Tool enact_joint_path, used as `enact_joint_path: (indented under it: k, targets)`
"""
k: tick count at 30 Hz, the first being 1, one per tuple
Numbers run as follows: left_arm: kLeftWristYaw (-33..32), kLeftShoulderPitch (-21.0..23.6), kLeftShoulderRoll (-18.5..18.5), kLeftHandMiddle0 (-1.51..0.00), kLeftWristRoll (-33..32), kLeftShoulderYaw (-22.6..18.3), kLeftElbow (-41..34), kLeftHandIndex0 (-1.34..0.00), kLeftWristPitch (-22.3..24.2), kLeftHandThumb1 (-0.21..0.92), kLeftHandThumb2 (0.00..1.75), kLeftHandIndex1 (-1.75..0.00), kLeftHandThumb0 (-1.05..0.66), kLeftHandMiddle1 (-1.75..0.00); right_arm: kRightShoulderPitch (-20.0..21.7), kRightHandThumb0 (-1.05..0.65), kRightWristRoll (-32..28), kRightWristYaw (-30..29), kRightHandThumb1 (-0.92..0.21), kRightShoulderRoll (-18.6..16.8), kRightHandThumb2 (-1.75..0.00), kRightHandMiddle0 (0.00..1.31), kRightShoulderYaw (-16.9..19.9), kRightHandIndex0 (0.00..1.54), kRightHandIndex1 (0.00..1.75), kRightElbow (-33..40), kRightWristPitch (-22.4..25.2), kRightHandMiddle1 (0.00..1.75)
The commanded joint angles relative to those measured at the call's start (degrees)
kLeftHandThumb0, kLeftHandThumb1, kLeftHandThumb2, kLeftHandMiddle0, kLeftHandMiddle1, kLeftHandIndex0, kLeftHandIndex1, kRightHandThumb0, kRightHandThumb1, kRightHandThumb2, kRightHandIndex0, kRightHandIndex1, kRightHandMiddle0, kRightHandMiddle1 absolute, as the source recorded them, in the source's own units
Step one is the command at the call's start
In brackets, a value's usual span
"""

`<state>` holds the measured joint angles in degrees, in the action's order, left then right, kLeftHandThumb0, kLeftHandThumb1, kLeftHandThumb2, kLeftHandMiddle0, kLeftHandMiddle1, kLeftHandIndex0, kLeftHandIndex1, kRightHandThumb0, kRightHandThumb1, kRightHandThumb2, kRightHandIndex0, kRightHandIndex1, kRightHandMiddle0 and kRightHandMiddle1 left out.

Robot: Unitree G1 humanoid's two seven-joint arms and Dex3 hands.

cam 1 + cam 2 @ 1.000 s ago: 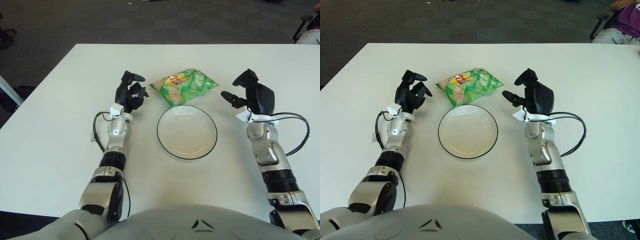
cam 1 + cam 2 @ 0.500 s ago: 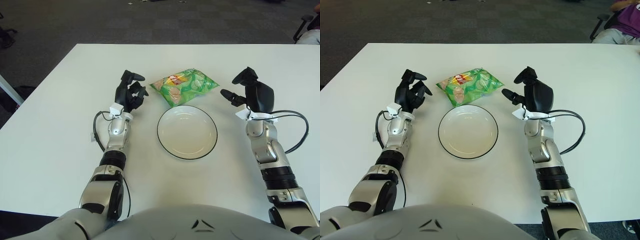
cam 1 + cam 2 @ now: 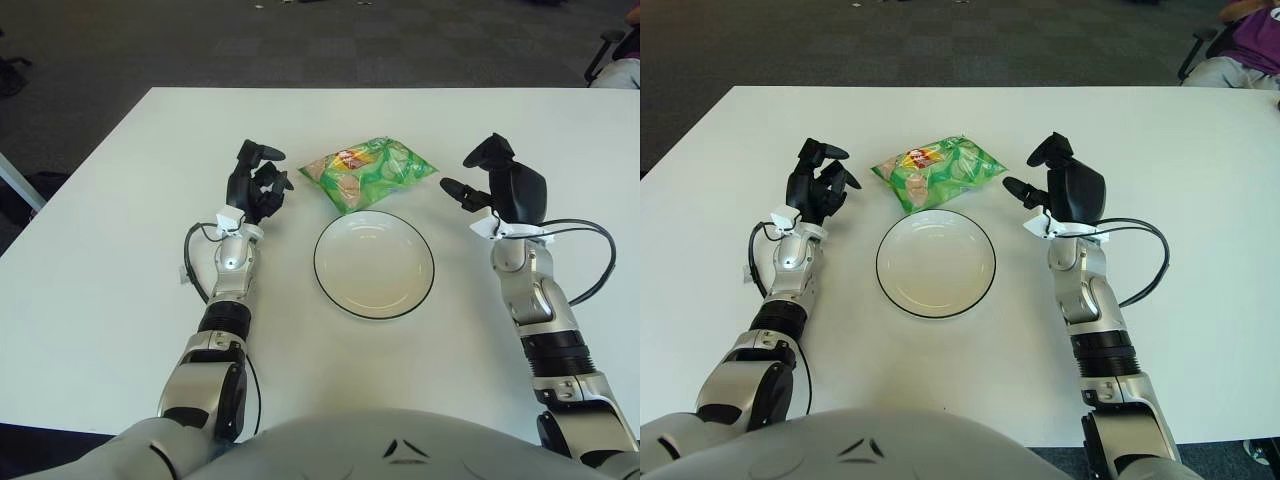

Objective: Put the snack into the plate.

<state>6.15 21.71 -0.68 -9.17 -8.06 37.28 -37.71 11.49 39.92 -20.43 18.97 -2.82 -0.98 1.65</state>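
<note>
My open, empty right hand (image 3: pixel 492 180) has crept nearer the shiny green snack bag (image 3: pixel 368 172); the round white plate (image 3: pixel 330 290) waits empty, and my left hand (image 3: pixel 256 182) is nearly closed.

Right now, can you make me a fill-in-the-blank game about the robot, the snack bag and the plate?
1. The green snack bag lies on the white ______, just beyond the plate.
2. The round white plate has nothing ______ it yet.
3. The left hand and right hand each hold ______.
4. The bag and plate sit ______ the two hands.

Missing words: table; in; nothing; between
</note>
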Motion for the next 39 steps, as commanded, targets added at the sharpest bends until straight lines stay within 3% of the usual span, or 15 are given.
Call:
enact_joint_path:
  k: [1,4,7,11,16,22,24,28,30,32,34,39]
  targets:
    - [3.69,-0.95,0.2,-0.83,-4.9,-1.03,-2.17,-0.38,4.86,0.92,0.35,-1.56,-0.35,-1.59,0.96,-0.35,0.5,-0.7,-0.92,0.36,-0.38,0.34,-0.1,0.71,0.35,-0.5,-0.01,1.59]
    - [5.45,-0.74,0.31,-0.84,-7.14,-1.62,-3.33,-0.37,6.41,0.92,0.36,-1.57,-0.35,-1.57,1.01,-0.35,0.5,-0.72,-0.92,0.36,-0.38,0.34,-0.14,0.71,0.35,-0.52,0.01,1.59]
    - [5.36,-0.35,0.64,-0.85,-7.25,-2.14,-3.54,-0.36,4.96,0.92,0.37,-1.58,-0.35,-1.55,1.01,-0.35,0.48,-0.71,-0.92,0.38,-0.38,0.34,-0.13,0.71,0.35,-0.51,0.01,1.59]
    - [3.21,0.52,0.85,-0.85,-3.83,-2.39,-2.31,-0.36,-0.59,0.92,0.36,-1.57,-0.35,-1.53,1.03,-0.35,0.43,-0.68,-0.92,0.43,-0.38,0.34,-0.1,0.71,0.35,-0.5,0.01,1.59]
    - [0.66,1.74,-0.6,-0.86,1.51,-1.61,-1.39,-0.38,-3.12,0.92,0.35,-1.56,-0.35,-1.47,1.23,-0.35,0.37,-0.6,-0.92,0.49,-0.38,0.34,-0.06,0.71,0.35,-0.63,0.03,1.59]
    - [-14.8,5.74,-8.69,-0.87,25.3,1.04,-0.74,-0.43,-8.06,0.92,0.31,-1.51,-0.35,-1.27,1.33,-0.35,0.32,-0.6,-0.92,0.54,-0.38,0.34,-0.03,0.71,0.35,-0.78,-0.01,1.59]
    - [-21.59,9.16,-13.18,-0.85,33.34,2.93,2.91,-0.44,-10.33,0.92,0.29,-1.49,-0.36,-1.17,1.36,-0.35,0.3,-0.6,-0.92,0.56,-0.38,0.34,-0.02,0.71,0.35,-0.81,-0.02,1.59]
    - [-32.62,14.99,-19.81,-0.78,44.42,7.99,10.38,-0.45,-13.96,0.92,0.28,-1.47,-0.36,-0.78,1.37,-0.35,0.3,-0.6,-0.92,0.56,-0.38,0.34,-0.03,0.71,0.35,-0.81,-0.01,1.59]
    - [-34.95,17.24,-22.31,-0.75,48.02,10.54,12.18,-0.44,-14.23,0.92,0.29,-1.48,-0.36,-0.63,1.36,-0.35,0.31,-0.59,-0.92,0.55,-0.38,0.34,-0.04,0.71,0.35,-0.77,0.01,1.59]
    - [-36.43,18.28,-23.37,-0.71,49.73,12.01,12.96,-0.43,-14.23,0.92,0.21,-0.95,-0.4,-0.34,1.33,-0.35,0.32,-0.59,-0.92,0.54,-0.38,0.34,-0.05,0.71,0.35,-0.73,0.03,1.59]
    - [-37.86,19.05,-24.36,-0.69,51.6,13.52,12.99,-0.44,-13.52,0.92,0.17,-0.68,-0.43,-0.19,1.31,-0.35,0.33,-0.58,-0.92,0.52,-0.38,0.34,-0.05,0.71,0.35,-0.68,0.05,1.59]
    - [-40.69,21.17,-25.97,-0.62,55.44,17.58,14.02,-0.41,-10.8,0.92,0.11,-0.4,-0.49,-0.03,1.31,-0.35,0.33,-0.57,-0.92,0.53,-0.38,0.34,-0.05,0.71,0.35,-0.67,0.05,1.59]
